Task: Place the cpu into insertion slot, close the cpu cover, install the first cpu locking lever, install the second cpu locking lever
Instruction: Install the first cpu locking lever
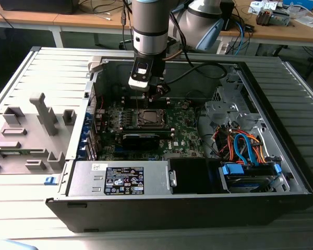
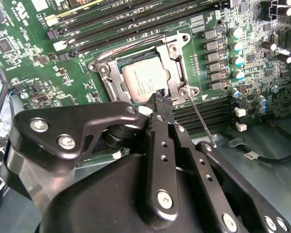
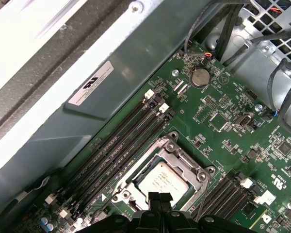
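Green motherboard [image 2: 29, 43] in an open computer case [image 1: 198, 208]; gripper [image 2: 160, 95], fingertips pinched together (empty), hangs at the cpu cover [image 2: 111, 81] edge; a thin locking lever [image 2: 200, 118] juts just beside.

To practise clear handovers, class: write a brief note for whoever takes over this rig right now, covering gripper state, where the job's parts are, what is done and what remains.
The gripper looks shut, with nothing seen between its fingers, and hangs at the edge of the insertion slot.
The cpu is seated in that slot.
The cpu cover lies down over the chip's edges.
Done: chip placed, cover closed.
Left: one thin locking lever stands free beside the slot, unlatched. I cannot tell the other lever's state.
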`<state>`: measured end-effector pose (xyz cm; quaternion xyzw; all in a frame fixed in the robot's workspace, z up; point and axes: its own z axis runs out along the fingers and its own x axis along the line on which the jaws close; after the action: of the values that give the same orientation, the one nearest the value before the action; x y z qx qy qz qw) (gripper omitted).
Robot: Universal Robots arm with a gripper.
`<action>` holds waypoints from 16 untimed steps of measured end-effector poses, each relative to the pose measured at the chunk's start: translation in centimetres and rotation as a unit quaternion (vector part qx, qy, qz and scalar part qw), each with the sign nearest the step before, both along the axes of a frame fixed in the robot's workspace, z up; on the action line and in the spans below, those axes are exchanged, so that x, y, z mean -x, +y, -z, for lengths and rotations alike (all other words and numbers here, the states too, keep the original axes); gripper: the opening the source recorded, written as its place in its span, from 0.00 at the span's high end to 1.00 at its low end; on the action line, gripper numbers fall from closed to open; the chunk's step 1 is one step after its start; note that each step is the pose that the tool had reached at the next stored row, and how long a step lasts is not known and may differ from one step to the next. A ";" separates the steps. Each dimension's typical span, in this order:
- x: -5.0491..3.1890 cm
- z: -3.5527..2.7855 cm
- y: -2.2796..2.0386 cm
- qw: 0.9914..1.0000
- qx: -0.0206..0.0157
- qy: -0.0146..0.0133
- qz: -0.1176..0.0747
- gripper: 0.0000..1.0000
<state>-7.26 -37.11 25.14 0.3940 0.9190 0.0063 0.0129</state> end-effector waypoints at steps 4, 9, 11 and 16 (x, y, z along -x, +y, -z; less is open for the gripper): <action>0.00 0.00 0.00 1.000 0.000 0.000 -0.002 0.89; 0.00 0.00 0.00 1.000 0.000 0.000 -0.003 0.89; 0.00 0.00 0.00 1.000 0.000 0.000 -0.004 0.89; 0.00 0.00 0.00 1.000 0.000 0.000 -0.006 0.89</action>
<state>-7.26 -37.11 25.14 0.3887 0.9212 0.0064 0.0129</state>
